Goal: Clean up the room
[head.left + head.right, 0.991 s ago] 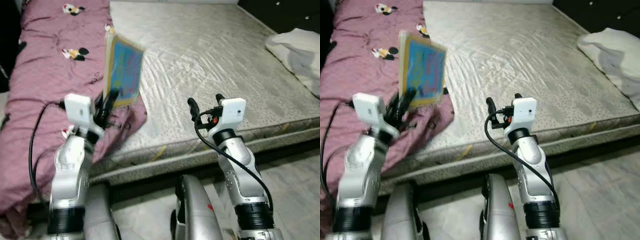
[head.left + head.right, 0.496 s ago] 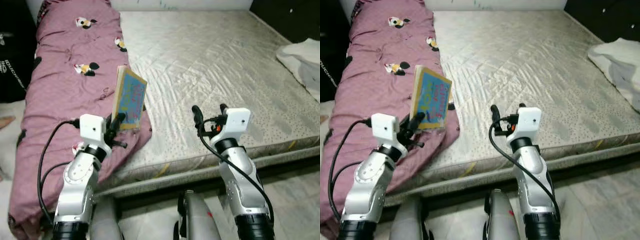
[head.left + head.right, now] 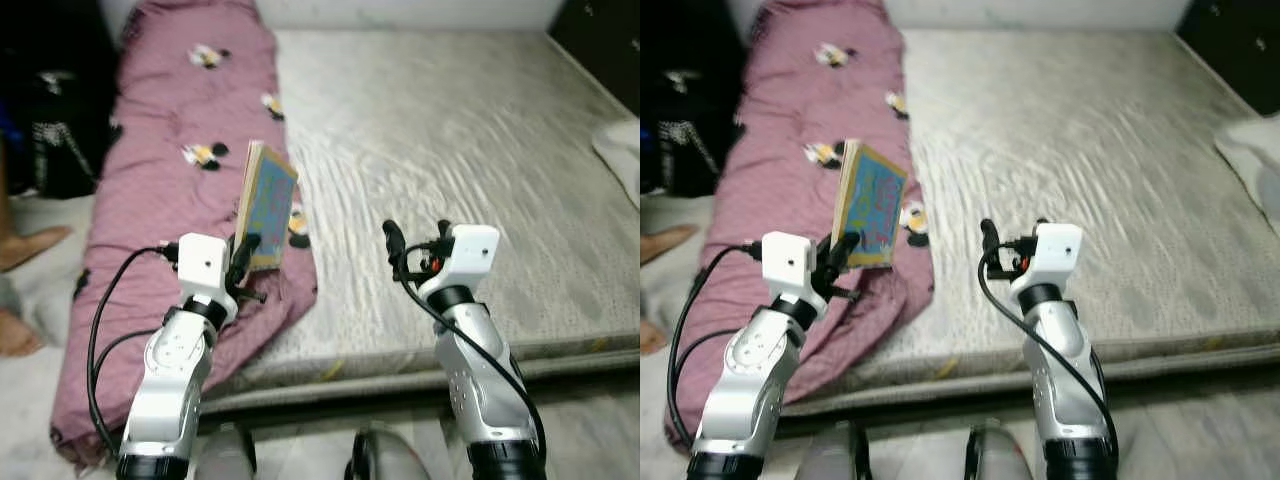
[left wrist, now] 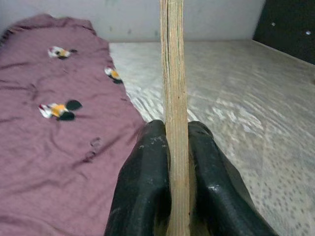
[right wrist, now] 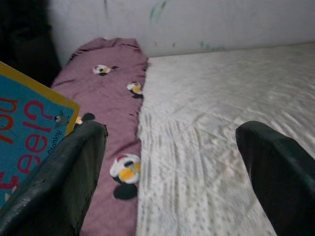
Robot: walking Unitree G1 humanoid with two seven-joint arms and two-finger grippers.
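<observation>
It was a bedroom in a home: a bare mattress filled the view, a mauve cartoon-print quilt at 10 o'clock.

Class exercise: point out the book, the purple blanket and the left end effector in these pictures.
book (image 3: 272,200), left eye view, on its blue cover.
purple blanket (image 3: 160,190), left eye view, on its middle folds.
left end effector (image 4: 178,147), left wrist view, between fingertips clamping the book.

Head cameras look down over both arms onto the bed; wrist cameras look along their fingers across its mattress, sharing the purple blanket.
</observation>
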